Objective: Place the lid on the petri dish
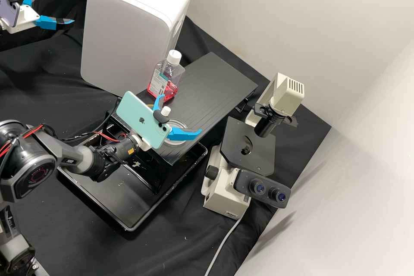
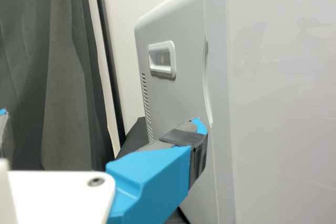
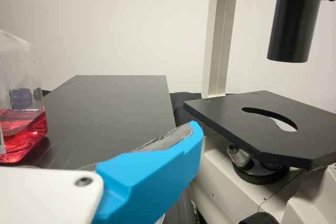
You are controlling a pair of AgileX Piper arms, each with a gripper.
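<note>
Red liquid (image 1: 163, 90) sits low in the capped flask (image 1: 169, 70) — petri dish (image 1: 181, 124) between the right gripper's (image 1: 181, 114) spread fingers; left gripper (image 1: 56, 6) likewise apart.

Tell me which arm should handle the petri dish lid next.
Right. The right arm has its jaws open at the petri dish on the black platform, beside the red flask. The left arm hangs far off by the white box, so it would probably need a much longer move.

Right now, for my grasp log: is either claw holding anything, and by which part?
Nothing is held. The left claw is open and empty; the right claw is open over the petri dish, not gripping it.
</note>
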